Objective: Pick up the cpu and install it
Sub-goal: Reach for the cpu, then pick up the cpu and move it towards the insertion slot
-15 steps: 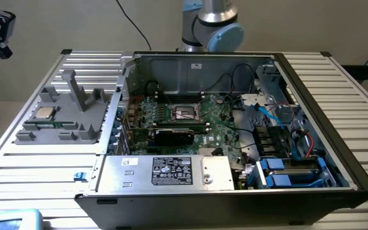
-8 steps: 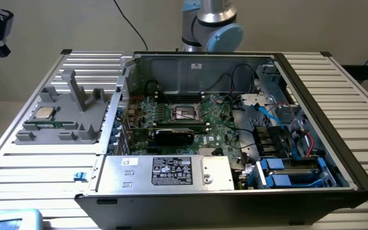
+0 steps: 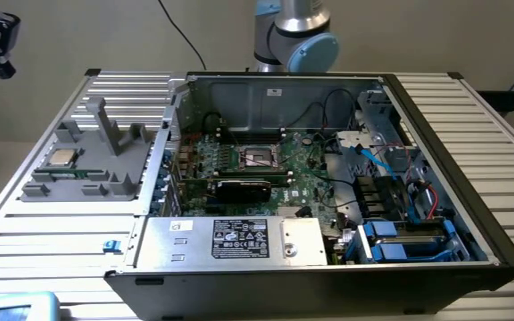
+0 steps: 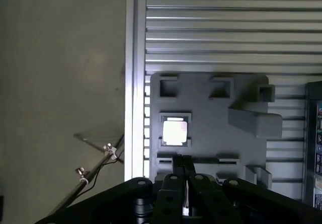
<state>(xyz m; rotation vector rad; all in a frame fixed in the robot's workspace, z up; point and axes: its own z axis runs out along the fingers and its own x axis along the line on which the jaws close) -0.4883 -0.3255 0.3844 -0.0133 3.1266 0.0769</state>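
Observation:
The cpu (image 3: 63, 158), a small silvery square chip, lies in a recess on the grey tray (image 3: 105, 184) at the exterior view's left, on the slatted table. In the wrist view the cpu (image 4: 175, 132) gleams in its pocket on the tray (image 4: 211, 108), far below my gripper (image 4: 184, 169), whose two black fingers are shut together with nothing between them. In the exterior view my gripper (image 3: 2, 65) hangs high above and beyond the tray, well apart from it. The black socket frame (image 3: 259, 158) sits on the motherboard inside the open computer case (image 3: 436, 167).
A thin green memory stick (image 3: 61, 175) lies on the tray near the cpu. Grey posts (image 3: 105, 127) stand up from the tray. The case holds a power supply (image 3: 239, 239), cables and blue drive bays (image 3: 400, 241). The table's edge (image 4: 130, 83) runs beside the tray.

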